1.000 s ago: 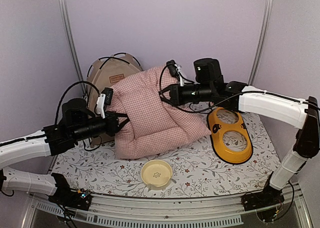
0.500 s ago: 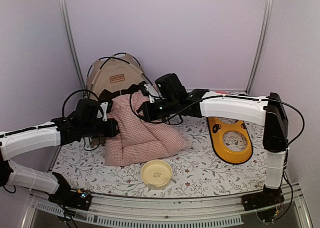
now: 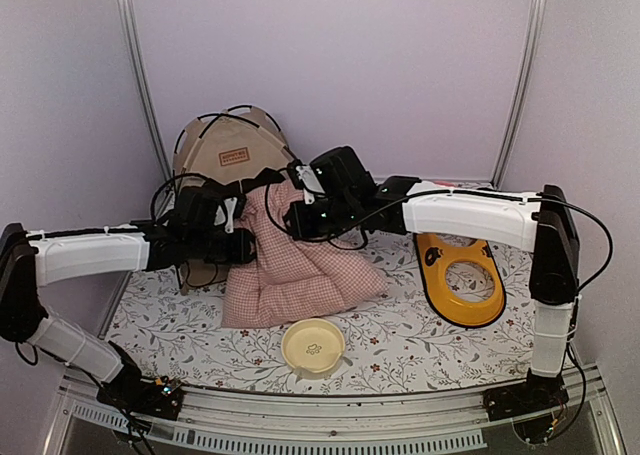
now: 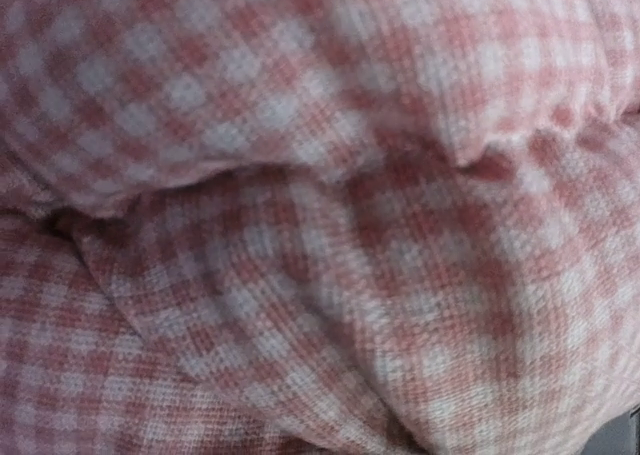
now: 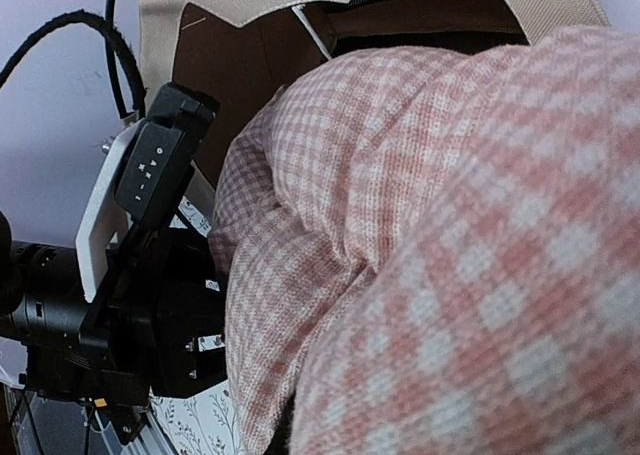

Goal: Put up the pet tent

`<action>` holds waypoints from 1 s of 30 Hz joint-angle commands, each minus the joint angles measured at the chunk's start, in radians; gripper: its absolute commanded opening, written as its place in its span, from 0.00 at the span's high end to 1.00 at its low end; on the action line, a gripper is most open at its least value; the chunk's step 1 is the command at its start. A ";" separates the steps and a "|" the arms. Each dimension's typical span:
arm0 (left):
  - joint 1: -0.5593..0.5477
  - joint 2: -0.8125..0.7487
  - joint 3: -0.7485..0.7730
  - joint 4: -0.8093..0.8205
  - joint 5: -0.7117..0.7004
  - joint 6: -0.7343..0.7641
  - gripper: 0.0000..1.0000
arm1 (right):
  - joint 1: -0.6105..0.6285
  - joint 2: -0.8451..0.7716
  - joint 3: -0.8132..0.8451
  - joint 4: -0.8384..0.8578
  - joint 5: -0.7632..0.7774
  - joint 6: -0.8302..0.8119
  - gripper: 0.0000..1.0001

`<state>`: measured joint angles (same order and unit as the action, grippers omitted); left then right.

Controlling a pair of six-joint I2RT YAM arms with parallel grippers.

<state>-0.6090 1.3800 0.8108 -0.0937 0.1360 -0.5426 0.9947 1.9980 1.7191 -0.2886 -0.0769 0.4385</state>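
The pink-and-white checked fabric cushion [image 3: 300, 275] hides the tan fabric dome tent [image 3: 215, 140]'s lower half and the fingertips of the left gripper [image 3: 248, 247] and the right gripper [image 3: 293, 216]. It blurs across the left wrist view.

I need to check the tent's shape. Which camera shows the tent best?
Top view: the tent shows dome, poles and label. Right wrist catches only part of its fabric; left wrist shows only checked cushion.

The right gripper [image 3: 296, 218] has swung left toward the pet tent [image 3: 225, 155], dragging the cushion [image 3: 300, 275] along by its top edge. The cushion was spread wide a second ago and now stands bunched and narrow against the tent. The left gripper [image 3: 243, 245] has pushed forward into the cushion's left side.
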 commanded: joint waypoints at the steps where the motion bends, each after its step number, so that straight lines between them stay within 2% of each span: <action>1: 0.046 -0.029 0.021 0.096 -0.041 -0.002 0.75 | 0.037 0.003 0.011 0.031 -0.041 0.018 1.00; 5: 0.077 -0.037 0.005 0.093 -0.058 0.008 0.55 | 0.041 0.042 0.048 0.049 -0.030 0.018 1.00; 7: 0.075 -0.053 -0.004 0.104 -0.024 0.020 0.45 | 0.039 0.068 0.072 0.039 0.008 0.007 1.00; 11: 0.053 -0.136 -0.053 0.129 0.021 0.054 0.30 | 0.025 0.099 0.078 0.035 0.060 -0.013 1.00; 19: 0.017 -0.416 -0.128 0.074 0.042 0.122 0.14 | -0.012 0.107 0.055 0.039 0.063 0.003 1.00; 24: 0.025 -0.525 -0.095 0.001 -0.098 0.077 0.06 | -0.013 0.113 0.053 0.040 0.070 0.002 1.00; 30: 0.035 -0.507 -0.016 -0.127 -0.306 0.066 0.06 | -0.017 0.104 0.043 0.040 0.073 0.006 1.00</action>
<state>-0.5766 0.8650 0.7303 -0.1448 0.0010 -0.4694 0.9768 2.0972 1.7733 -0.2764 -0.0093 0.4454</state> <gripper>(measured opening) 0.942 0.052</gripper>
